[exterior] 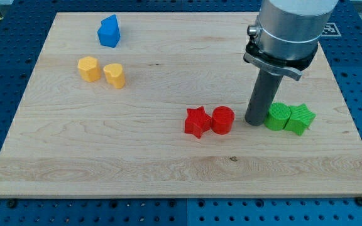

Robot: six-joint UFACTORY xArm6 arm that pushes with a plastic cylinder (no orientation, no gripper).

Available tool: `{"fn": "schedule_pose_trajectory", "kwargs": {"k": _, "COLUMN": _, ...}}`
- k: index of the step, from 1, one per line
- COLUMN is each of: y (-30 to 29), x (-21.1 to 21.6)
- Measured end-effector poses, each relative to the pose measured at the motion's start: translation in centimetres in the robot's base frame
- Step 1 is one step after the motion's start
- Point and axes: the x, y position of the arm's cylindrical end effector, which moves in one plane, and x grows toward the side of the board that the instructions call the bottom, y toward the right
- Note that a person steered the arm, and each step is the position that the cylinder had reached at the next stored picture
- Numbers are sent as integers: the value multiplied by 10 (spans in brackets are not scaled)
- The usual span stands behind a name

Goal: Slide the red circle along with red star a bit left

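Observed red circle (223,120) touching red star (197,122) on its left, board centre-right. Found my tip (254,121) resting between circle and green circle (278,117), just right of red circle, nearly touching green. No fingers fitted; nothing held.

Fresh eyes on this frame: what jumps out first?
The big grey arm at the view's top right, my tip down between the red circle and two green blocks. The red star touches the circle's left side.
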Motion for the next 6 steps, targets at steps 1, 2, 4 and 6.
{"fn": "schedule_pose_trajectory", "kwargs": {"k": 1, "y": -8, "x": 6}}
{"fn": "schedule_pose_trajectory", "kwargs": {"k": 2, "y": -11, "x": 8}}
{"fn": "schedule_pose_trajectory", "kwargs": {"k": 4, "y": -51, "x": 12}}
{"fn": "schedule_pose_trajectory", "kwargs": {"k": 6, "y": -114, "x": 11}}
